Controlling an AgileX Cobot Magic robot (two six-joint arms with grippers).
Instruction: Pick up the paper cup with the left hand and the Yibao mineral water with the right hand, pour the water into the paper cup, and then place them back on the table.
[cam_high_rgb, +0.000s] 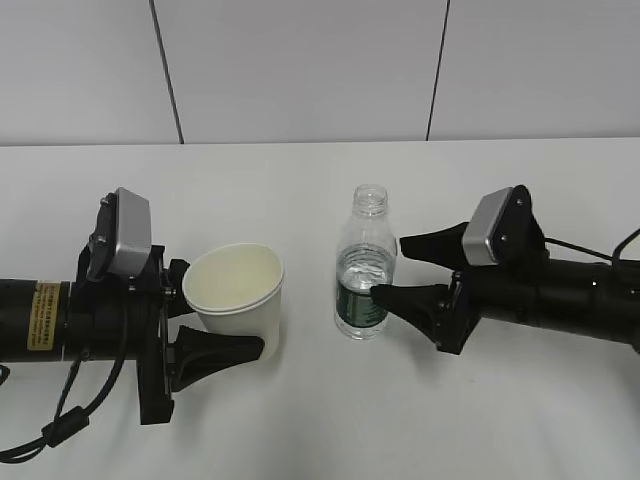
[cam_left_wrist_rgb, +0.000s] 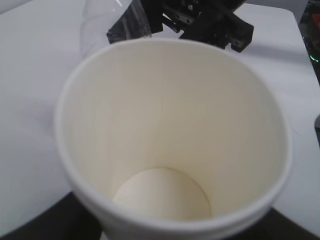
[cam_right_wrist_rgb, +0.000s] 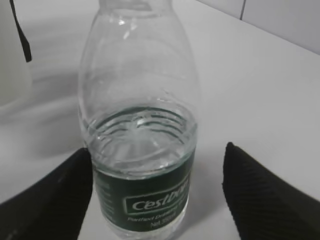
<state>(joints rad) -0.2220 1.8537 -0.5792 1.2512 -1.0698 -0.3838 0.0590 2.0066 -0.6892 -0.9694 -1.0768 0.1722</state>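
Note:
The paper cup (cam_high_rgb: 238, 285) sits between the fingers of my left gripper (cam_high_rgb: 222, 312), tilted slightly, with its cream inside empty. In the left wrist view the cup (cam_left_wrist_rgb: 170, 125) fills the frame, and black fingers (cam_left_wrist_rgb: 25, 222) press at both lower corners. The Yibao mineral water bottle (cam_high_rgb: 364, 262), uncapped and part full, stands upright on the white table (cam_high_rgb: 320, 420). My right gripper (cam_high_rgb: 390, 268) is open around its green label. In the right wrist view the bottle (cam_right_wrist_rgb: 142, 150) touches the left finger (cam_right_wrist_rgb: 55, 195). A gap separates it from the right finger.
The right gripper and the bottle show just beyond the cup's rim in the left wrist view (cam_left_wrist_rgb: 205, 22). The cup's edge shows at the far left of the right wrist view (cam_right_wrist_rgb: 10, 60). A panelled white wall (cam_high_rgb: 300, 70) stands behind the table.

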